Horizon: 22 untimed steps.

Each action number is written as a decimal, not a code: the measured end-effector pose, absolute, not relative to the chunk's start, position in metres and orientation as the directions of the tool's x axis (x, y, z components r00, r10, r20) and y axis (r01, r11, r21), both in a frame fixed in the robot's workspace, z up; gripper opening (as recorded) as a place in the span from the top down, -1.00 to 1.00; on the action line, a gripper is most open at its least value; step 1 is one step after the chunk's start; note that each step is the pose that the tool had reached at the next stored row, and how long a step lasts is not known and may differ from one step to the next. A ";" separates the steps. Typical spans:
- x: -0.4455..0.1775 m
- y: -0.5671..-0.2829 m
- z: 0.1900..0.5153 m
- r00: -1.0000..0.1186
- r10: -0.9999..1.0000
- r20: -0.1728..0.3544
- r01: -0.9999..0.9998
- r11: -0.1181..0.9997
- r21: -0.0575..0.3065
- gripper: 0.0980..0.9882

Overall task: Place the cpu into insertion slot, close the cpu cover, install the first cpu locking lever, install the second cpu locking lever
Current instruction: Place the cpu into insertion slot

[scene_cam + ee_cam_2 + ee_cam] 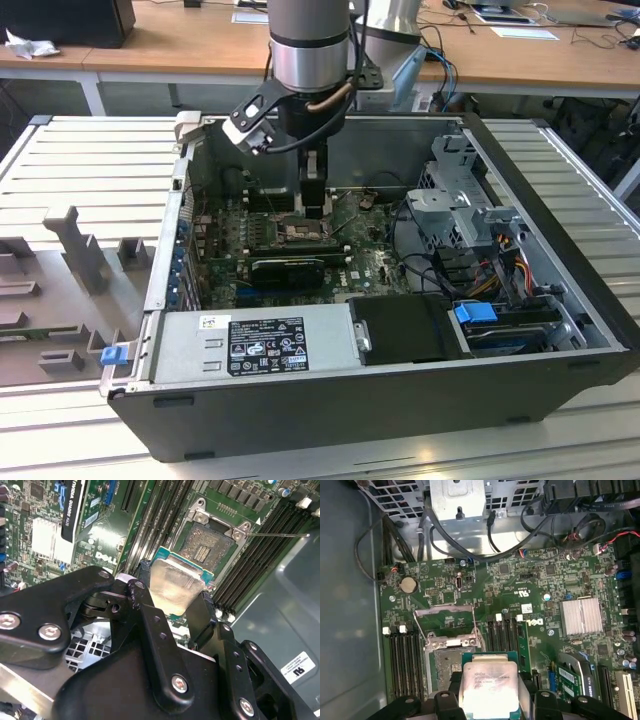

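Observation:
My gripper (pixel 175 587) is shut on the cpu (pixel 175 582), a flat square chip with a pale metal top and a green edge, pinched between the two black fingers (pixel 141 580). In the first wrist view the cpu (pixel 490 682) hangs close beside the insertion slot (pixel 444 665), partly overlapping one edge of it. The slot (pixel 210 545) lies bare, dark with a silvery rim. The cpu cover (pixel 451 641) stands swung open at the slot's far side. In the exterior view the gripper (pixel 317 208) hangs inside the computer case just above the slot (pixel 298 236).
A thin wire lever (pixel 280 534) sticks out beside the slot. Black memory slots (pixel 405 655) flank it. A graphics card (pixel 290 268), power supply (pixel 255 340), drive cage (pixel 460 210) with cables and a finned heatsink (pixel 582 616) crowd the case.

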State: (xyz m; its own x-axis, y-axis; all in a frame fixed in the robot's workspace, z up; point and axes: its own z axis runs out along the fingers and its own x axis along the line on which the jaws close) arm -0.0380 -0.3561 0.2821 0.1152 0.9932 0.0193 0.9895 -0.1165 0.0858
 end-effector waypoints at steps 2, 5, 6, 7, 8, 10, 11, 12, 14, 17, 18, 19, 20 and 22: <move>-0.038 -0.356 0.279 0.120 0.993 0.019 0.989 -0.121 0.087 0.03; -0.039 -0.356 0.271 0.079 0.997 0.019 0.993 -0.080 0.087 0.03; -0.039 -0.356 0.268 0.042 0.999 0.019 0.995 -0.044 0.087 0.03; -0.039 -0.356 0.266 0.006 1.000 0.019 0.996 -0.008 0.087 0.03; -0.039 -0.356 0.265 -0.028 0.999 0.019 0.996 0.026 0.087 0.03; -0.041 -0.356 0.261 -0.042 0.999 0.019 0.995 0.040 0.087 0.03; -0.041 -0.356 0.258 -0.045 0.999 0.019 0.995 0.043 0.087 0.03; -0.041 -0.356 0.255 -0.047 0.999 0.019 0.995 0.045 0.087 0.03; -0.041 -0.356 0.251 -0.048 0.999 0.019 0.995 0.046 0.087 0.03; -0.041 -0.356 0.247 -0.048 0.999 0.019 0.995 0.046 0.087 0.03; -0.041 -0.356 0.244 -0.048 0.999 0.019 0.995 0.046 0.087 0.03; -0.041 -0.356 0.243 -0.048 0.999 0.019 0.995 0.046 0.087 0.03; -0.041 -0.356 0.241 -0.048 0.999 0.019 0.995 0.046 0.087 0.03; -0.041 -0.356 0.239 -0.048 0.999 0.019 0.995 0.046 0.087 0.03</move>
State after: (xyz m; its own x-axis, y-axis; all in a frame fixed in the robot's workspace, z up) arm -0.0410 -0.3560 0.2389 -0.0478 0.9987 0.0191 0.9951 0.0459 0.0872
